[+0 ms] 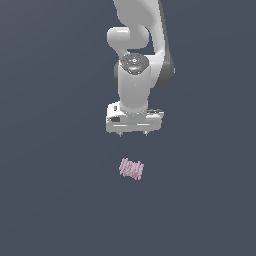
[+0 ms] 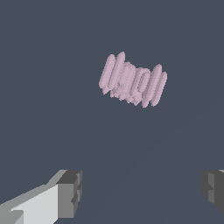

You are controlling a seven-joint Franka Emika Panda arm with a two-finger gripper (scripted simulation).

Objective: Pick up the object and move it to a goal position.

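**Spotter:** Where's the piece sitting?

**Operator:** I have the small pale pink blocky object with ribbed, comb-like ridges lying by itself on the flat dark grey-blue ground, just below the centre of the exterior frame. In the wrist picture the same object shows in the upper middle, its ridges standing side by side. Nothing touches it, and I see no goal marker anywhere (so I can't say where it has to end up).

**Spotter:** And the hand?

**Operator:** I've got the white two-fingered gripper hanging above it, clear of it, with a gap of bare ground between. The fingers are spread wide and grasp nothing; the wrist picture shows one dark pad at each lower corner with open space between them. I judge that spread is meant to straddle the ribbed body.

**Spotter:** Arm pose?

**Operator:** The white arm comes down from the top edge of the exterior frame, wrist vertical, fingers pointing straight down. I'd say I'm still in the approach, with the grasp not yet made.
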